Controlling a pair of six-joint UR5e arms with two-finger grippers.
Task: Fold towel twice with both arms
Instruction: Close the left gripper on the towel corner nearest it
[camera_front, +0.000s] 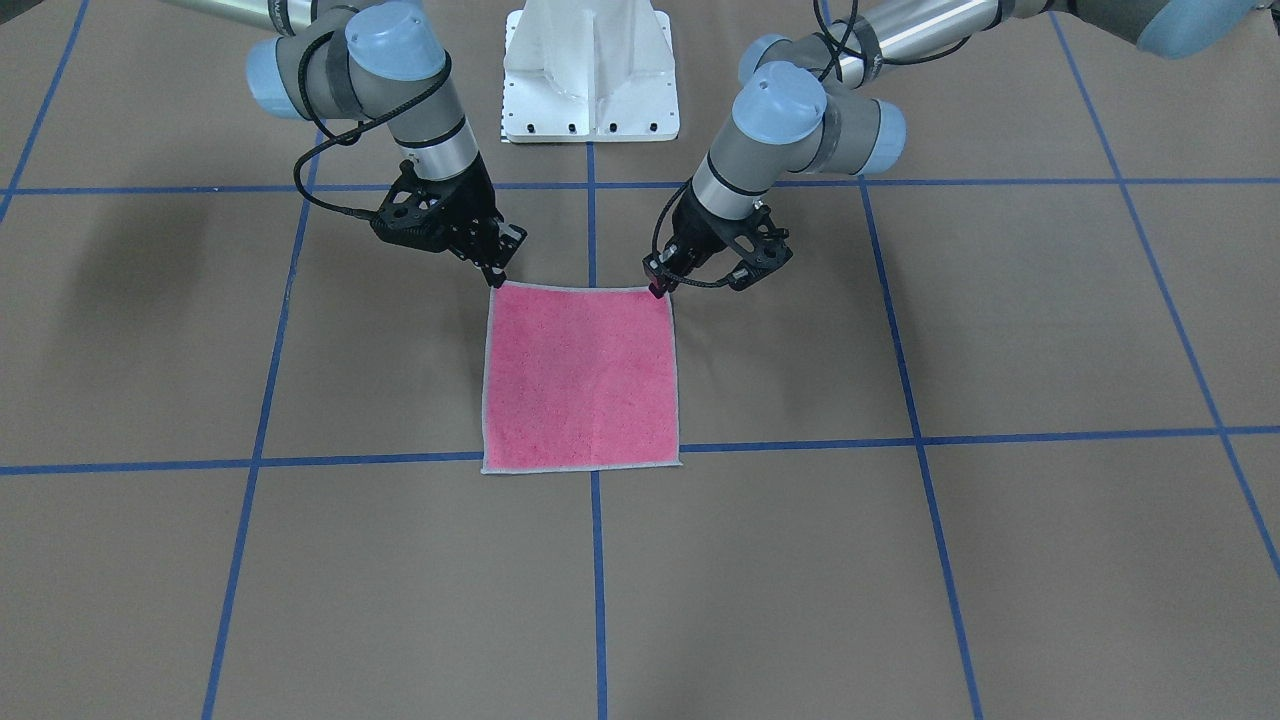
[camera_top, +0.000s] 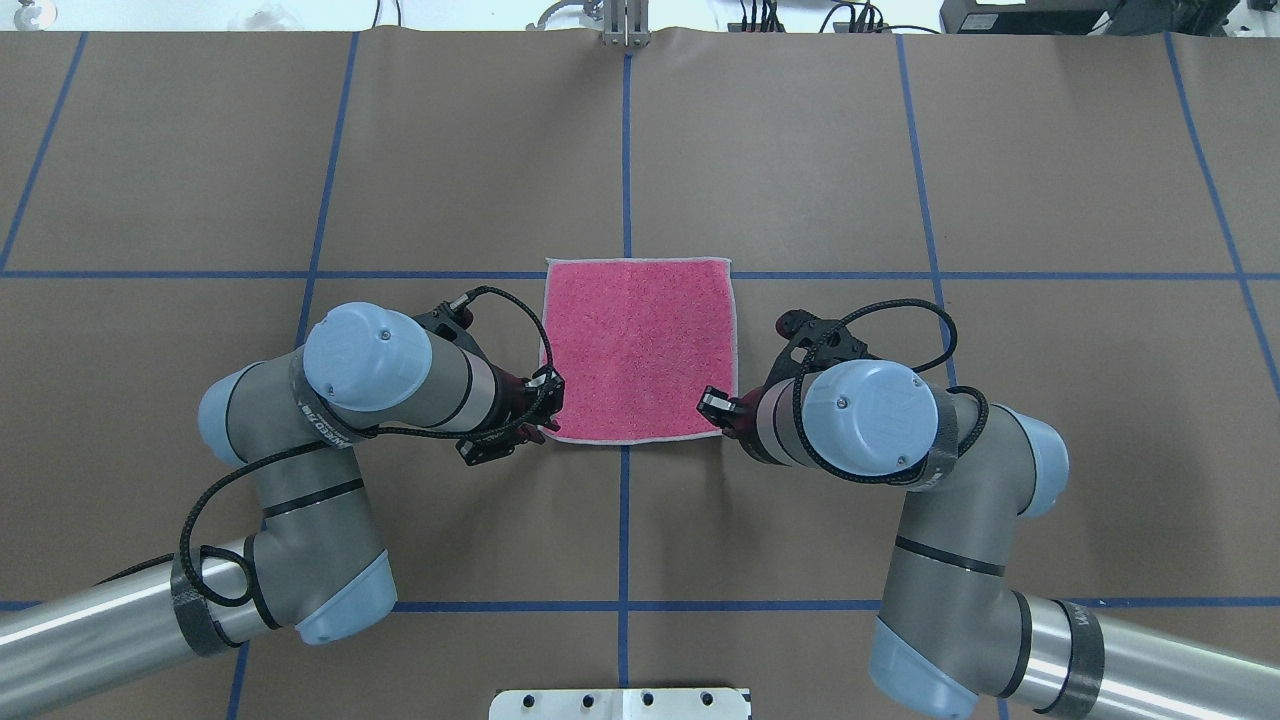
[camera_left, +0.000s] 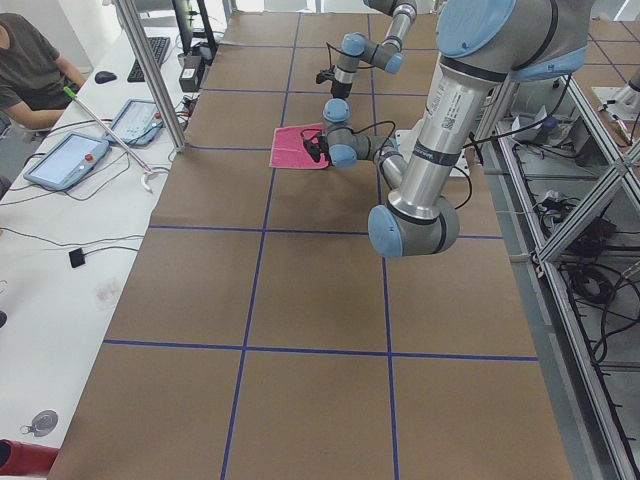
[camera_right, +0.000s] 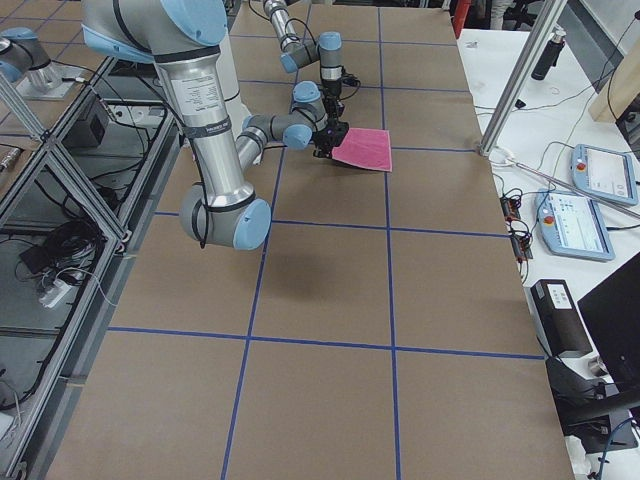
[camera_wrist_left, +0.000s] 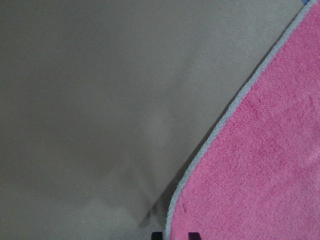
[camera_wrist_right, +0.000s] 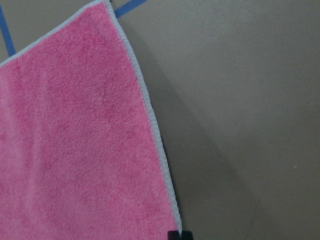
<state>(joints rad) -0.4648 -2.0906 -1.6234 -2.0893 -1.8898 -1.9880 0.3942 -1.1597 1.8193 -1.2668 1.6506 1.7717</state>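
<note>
The towel (camera_front: 580, 375) lies flat, pink face up, in the middle of the brown table; it also shows in the overhead view (camera_top: 640, 350). My left gripper (camera_top: 548, 420) is down at the towel's near left corner. In the left wrist view its fingertips (camera_wrist_left: 156, 235) stand close together with the corner of the towel (camera_wrist_left: 260, 165) between them. My right gripper (camera_top: 722, 412) is down at the near right corner. In the right wrist view its tips (camera_wrist_right: 173, 234) pinch the towel's corner edging (camera_wrist_right: 165, 165). No grey face shows.
The white pedestal base (camera_front: 590, 75) stands behind the towel on the robot's side. Blue tape lines (camera_top: 625, 520) grid the table. A side table with tablets (camera_left: 65, 160) and a seated operator (camera_left: 30, 60) lies beyond the far table edge.
</note>
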